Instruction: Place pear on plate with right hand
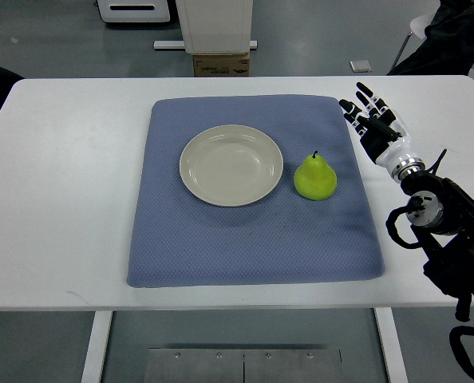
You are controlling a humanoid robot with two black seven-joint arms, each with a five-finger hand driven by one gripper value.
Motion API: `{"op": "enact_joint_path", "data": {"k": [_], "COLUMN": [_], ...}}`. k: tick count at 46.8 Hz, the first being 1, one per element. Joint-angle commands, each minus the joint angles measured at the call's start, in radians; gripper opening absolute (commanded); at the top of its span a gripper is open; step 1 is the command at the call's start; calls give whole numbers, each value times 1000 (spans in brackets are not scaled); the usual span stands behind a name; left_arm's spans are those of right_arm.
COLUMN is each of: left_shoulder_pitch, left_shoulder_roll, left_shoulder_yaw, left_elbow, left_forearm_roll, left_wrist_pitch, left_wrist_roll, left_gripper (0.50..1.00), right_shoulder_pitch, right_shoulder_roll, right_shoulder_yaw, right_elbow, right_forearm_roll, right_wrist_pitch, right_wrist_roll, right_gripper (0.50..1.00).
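Note:
A green pear stands upright on the blue cloth mat, just right of the empty cream plate. The pear and plate are close but apart. My right hand is over the white table by the mat's right edge, up and to the right of the pear. Its fingers are spread and hold nothing. The right arm comes in from the lower right. The left arm is out of view.
The white table carries the mat. Beyond its far edge stand a white machine base and a cardboard box. A dark chair or cloth is at the top right.

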Motion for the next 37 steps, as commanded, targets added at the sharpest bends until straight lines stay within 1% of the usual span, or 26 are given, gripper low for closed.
{"op": "enact_joint_path", "data": {"k": [1,8,17,22,37], "left_shoulder_pitch": [0,-5,6,21,9], "left_shoulder_roll": [0,0,0,0,0], "left_shoulder_yaw": [1,0,0,1,0], "left_elbow": [0,-2,0,0,0], "left_forearm_roll": [0,0,-6,-1,-1], "left_wrist_pitch": [0,-9,2,-6,0], "left_wrist_roll": [0,0,0,0,0], "left_gripper": [1000,1000,1000,1000,1000], "right_shoulder_pitch": [0,0,3,5,13], "right_shoulder_roll": [-3,-8,-11,-28,-48], "right_shoulder_yaw": [-1,1,-1,1,3], "right_elbow": [0,0,0,0,-1], "right_forearm_roll": [0,1,1,3,6], "right_wrist_pitch": [0,0,0,0,1], "right_wrist_roll": [0,-2,-2,-2,0], "right_gripper": [1000,1000,1000,1000,1000]}}
